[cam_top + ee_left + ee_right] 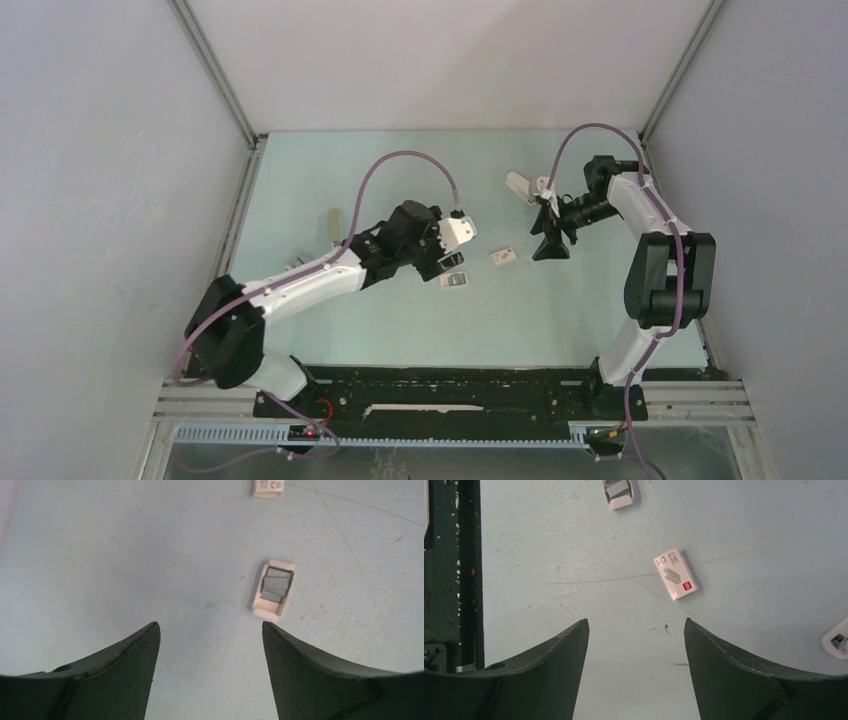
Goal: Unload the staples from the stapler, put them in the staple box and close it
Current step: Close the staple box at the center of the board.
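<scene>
Left hand (210, 626) wide open, empty; staples (276, 583) lie in the small open tray (265, 612) on the table (125, 555), just far-right of it. Right hand (636, 621) also gaping, empty, white box (675, 574) just beyond it. Clip that tray while closing in and you'll scatter the strips. White object (836, 640) is cut off at the right edge, so you can't identify it.

Two claws of mine: left claw (210, 626), right claw (635, 622). On the bench (450, 330): one stapler (520, 185) at one o'clock, one printed box (675, 574), one tray (265, 612), three strips of staples (276, 583).
</scene>
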